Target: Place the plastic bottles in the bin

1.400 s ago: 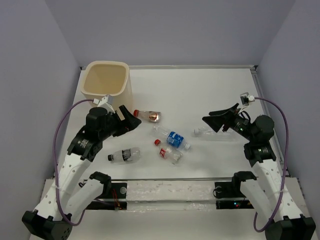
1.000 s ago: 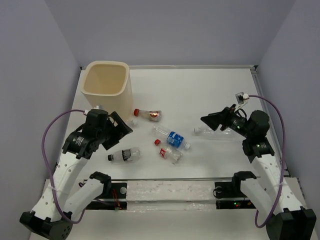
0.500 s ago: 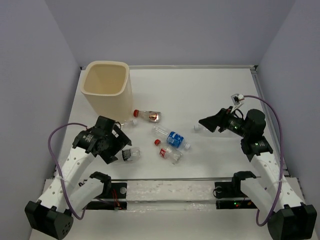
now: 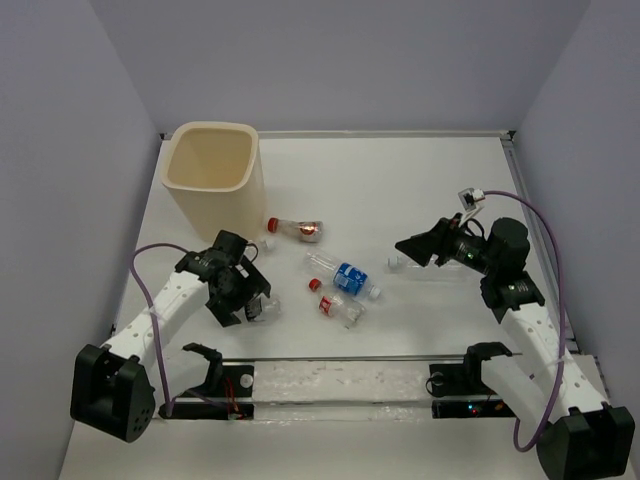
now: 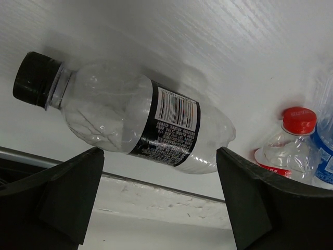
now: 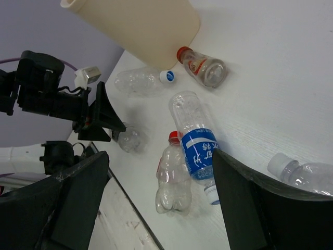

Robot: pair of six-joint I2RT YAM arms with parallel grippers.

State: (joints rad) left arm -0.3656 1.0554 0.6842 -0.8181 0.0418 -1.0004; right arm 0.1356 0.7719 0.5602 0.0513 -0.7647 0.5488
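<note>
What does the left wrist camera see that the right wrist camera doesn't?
Only the left wrist view shows the cap and barcode label of the black-capped bottle, lying beneath the open left gripper. Only the right wrist view shows the bin, the brown-patch bottle and a white-capped bottle beside the bin. Both show the small red-capped bottle and the blue-label bottle.

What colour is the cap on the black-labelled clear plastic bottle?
Black; the cap shows best in the left wrist view.

Robot lab enclosure, plain lilac walls [image 4: 350, 60], white table [image 4: 400, 180]
</note>
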